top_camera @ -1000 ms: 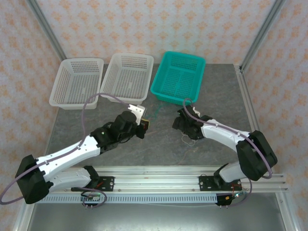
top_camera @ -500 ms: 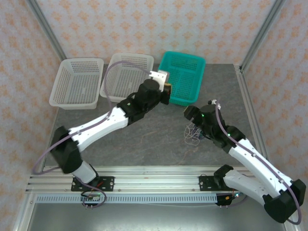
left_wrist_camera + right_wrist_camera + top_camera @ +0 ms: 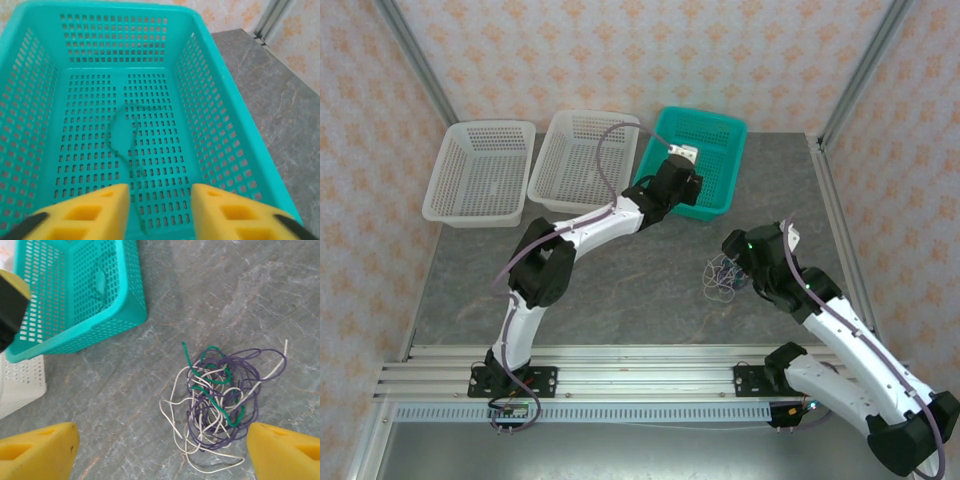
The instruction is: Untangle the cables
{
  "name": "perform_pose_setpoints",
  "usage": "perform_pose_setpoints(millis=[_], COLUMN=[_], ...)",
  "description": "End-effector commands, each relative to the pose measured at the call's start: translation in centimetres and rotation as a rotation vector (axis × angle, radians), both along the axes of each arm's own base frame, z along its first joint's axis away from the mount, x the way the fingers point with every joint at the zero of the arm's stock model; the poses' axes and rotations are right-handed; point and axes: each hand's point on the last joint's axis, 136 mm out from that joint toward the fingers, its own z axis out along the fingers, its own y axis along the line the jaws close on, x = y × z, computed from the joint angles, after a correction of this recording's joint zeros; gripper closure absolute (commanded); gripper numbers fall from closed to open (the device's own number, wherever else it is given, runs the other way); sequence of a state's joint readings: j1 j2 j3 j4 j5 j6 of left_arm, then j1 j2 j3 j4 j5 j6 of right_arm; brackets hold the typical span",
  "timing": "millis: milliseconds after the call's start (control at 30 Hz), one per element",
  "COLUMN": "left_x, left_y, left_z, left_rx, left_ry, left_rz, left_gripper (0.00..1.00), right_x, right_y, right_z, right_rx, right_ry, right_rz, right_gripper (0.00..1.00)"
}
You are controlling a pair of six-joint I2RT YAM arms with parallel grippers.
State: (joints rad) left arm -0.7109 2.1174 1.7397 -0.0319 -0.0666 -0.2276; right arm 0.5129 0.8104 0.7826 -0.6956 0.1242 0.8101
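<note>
The right gripper (image 3: pixel 162 440) hangs wide open over the cables (image 3: pixel 220 400), a messy clump on the table (image 3: pixel 225 290) near the teal basket (image 3: pixel 75 335). Best to pinch one loose end and lift slowly. The clump is roundish, pointing no way, one white end poking out. The left gripper (image 3: pixel 160 200) hangs open and empty over the basket.

Left fingers (image 3: pixel 90 212) opened, green cable (image 3: pixel 112 135) in basket (image 3: pixel 210 125)

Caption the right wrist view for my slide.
Purple, white and green cables lie tangled on the grey table below the open right end effector, a teal basket nearby.
</note>
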Motion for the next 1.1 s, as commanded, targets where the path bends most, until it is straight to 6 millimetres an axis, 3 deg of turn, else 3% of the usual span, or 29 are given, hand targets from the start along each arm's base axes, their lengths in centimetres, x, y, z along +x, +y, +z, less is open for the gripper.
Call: perform_pose_setpoints(millis=[0, 33, 67, 167, 367, 500, 567, 667, 800, 900, 1067], left_x=[-1.7, -2.2, -3.5, -6.7, -13.3, -16.3, -17.3, -18.3, -19.3, -20.1, -20.8], left_y=[1.3, 1.6, 2.3, 3.8, 5.7, 6.9, 7.6, 8.7, 9.7, 10.1, 9.8], left_z=[8.9, 9.0, 11.3, 13.1, 12.8, 11.8, 11.4, 10.6, 9.5, 8.9, 7.9], left_rx=[-0.151, -0.166, -0.213, -0.291, -0.257, -0.199, -0.200, -0.194, -0.157, -0.146, -0.213], left_ry=[-0.122, -0.114, -0.137, -0.127, -0.084, -0.072, -0.057, -0.035, 0.019, 0.075, 0.202], left_rz=[0.000, -0.003, -0.008, -0.027, -0.084, -0.118, -0.122, -0.119, -0.112, -0.116, -0.136], left_gripper=[0.55, 0.55, 0.56, 0.56, 0.58, 0.58, 0.58, 0.58, 0.58, 0.58, 0.58], right_x=[-0.8, -0.6, -0.4, 0.2, 1.1, 1.8, 2.1, 2.4, 2.5, 2.7, 1.4], right_y=[-0.8, -0.5, 0.0, 0.9, 1.2, 1.4, 1.7, 1.7, 1.6, 2.7, 7.9], right_z=[-2.4, -2.9, -3.6, -5.4, -10.0, -13.2, -14.9, -16.4, -15.6, -12.5, -5.8], right_rx=[-0.031, -0.028, -0.021, -0.008, -0.077, -0.117, -0.129, -0.160, -0.189, -0.165, -0.081], right_ry=[0.084, 0.097, 0.111, 0.153, 0.288, 0.364, 0.399, 0.428, 0.395, 0.272, -0.028], right_rz=[-0.027, -0.017, 0.000, 0.017, 0.018, 0.024, 0.040, 0.050, 0.098, 0.227, 0.555], right_gripper=[0.12, 0.12, 0.12, 0.12, 0.11, 0.12, 0.22, 0.51, 0.82, 0.87, 0.99])
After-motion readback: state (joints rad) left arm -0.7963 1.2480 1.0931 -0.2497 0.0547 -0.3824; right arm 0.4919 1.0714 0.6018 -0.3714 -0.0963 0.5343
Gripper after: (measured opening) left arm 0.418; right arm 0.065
